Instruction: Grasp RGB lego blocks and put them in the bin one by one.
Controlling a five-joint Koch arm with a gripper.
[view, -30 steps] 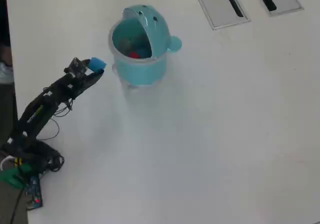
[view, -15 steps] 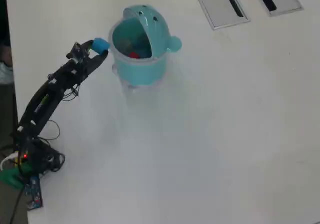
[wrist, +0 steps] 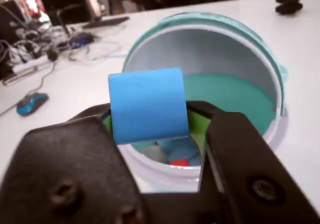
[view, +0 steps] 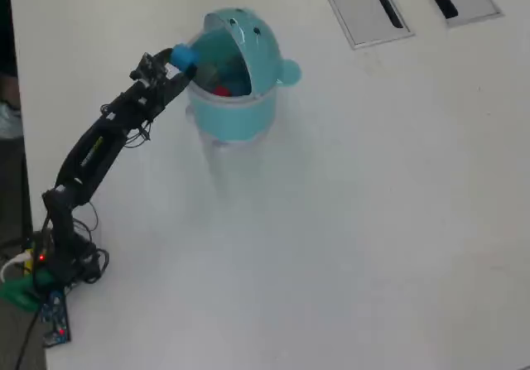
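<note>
- Blue block: smooth matte plastic cube, clamped between the black jaws of the gripper, above the bin's rim.
- Bin: round turquoise plastic, domed lid open, red block inside.

Blue lego block sat clamped between the gripper jaws, right at the rim of the turquoise bin. Bin stood upright, domed lid flipped open, with a red block visible inside.

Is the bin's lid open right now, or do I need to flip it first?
Open. The bin shows its lid tipped back, the inside exposed with a red block at the bottom; the gripper holds the blue block at the rim.
</note>
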